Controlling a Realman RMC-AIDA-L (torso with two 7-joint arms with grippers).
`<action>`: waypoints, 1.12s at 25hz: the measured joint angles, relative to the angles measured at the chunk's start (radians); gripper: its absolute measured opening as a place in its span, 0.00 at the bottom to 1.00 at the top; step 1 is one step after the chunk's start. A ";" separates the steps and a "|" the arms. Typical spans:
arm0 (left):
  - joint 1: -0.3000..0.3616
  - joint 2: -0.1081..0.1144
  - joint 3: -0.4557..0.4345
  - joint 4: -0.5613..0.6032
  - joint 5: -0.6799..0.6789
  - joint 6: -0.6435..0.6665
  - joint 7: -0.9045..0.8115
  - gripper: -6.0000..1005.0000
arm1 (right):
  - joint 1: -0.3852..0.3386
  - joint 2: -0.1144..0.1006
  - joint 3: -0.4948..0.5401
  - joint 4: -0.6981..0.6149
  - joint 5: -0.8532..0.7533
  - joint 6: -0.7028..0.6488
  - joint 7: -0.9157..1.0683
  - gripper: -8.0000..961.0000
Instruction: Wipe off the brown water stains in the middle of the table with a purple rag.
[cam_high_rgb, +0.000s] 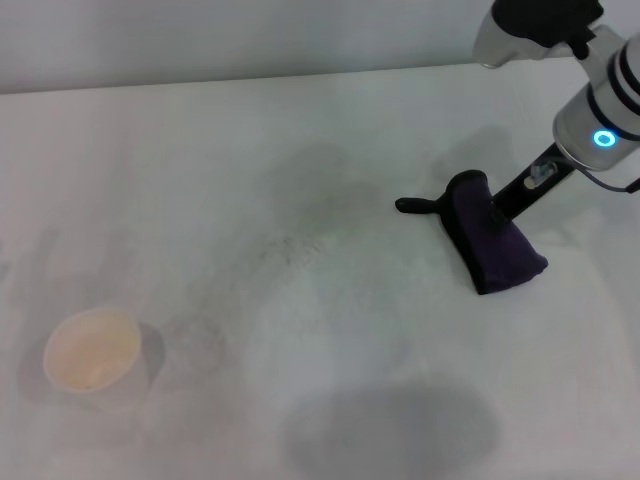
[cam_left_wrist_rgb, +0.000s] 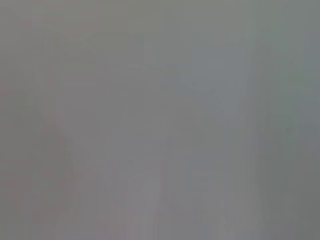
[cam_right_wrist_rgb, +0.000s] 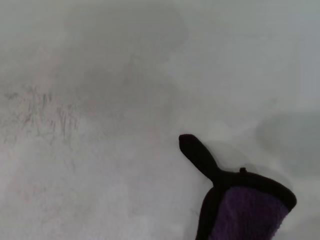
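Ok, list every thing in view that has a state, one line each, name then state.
Dark purple folded cloth rag: lying on the table, right side, its loop tail pointing towards the middle.
Right gripper: down at the rag, touching its top.
Pale cup with a tan inside: upright, near-left part of the table, far from the rag.
White matte table: faint grey smudges in the middle.
Left gripper: not in view.

White table (cam_high_rgb: 330, 400) under me: purple rag (cam_high_rgb: 490, 245) toward right edge, pale cup (cam_high_rgb: 92, 350) near front-left corner, grey smudges (cam_high_rgb: 290, 245) mid-table.
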 joint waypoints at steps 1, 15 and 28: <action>-0.003 0.000 0.000 0.000 0.000 -0.001 0.000 0.89 | -0.001 0.001 0.009 0.008 0.001 -0.003 -0.008 0.23; -0.027 0.001 0.000 0.000 -0.001 -0.011 0.001 0.89 | -0.034 0.000 0.076 -0.001 0.009 -0.026 -0.040 0.26; -0.044 -0.009 -0.002 0.016 -0.010 -0.014 0.046 0.89 | -0.170 -0.006 0.595 0.035 0.345 -0.196 -0.625 0.50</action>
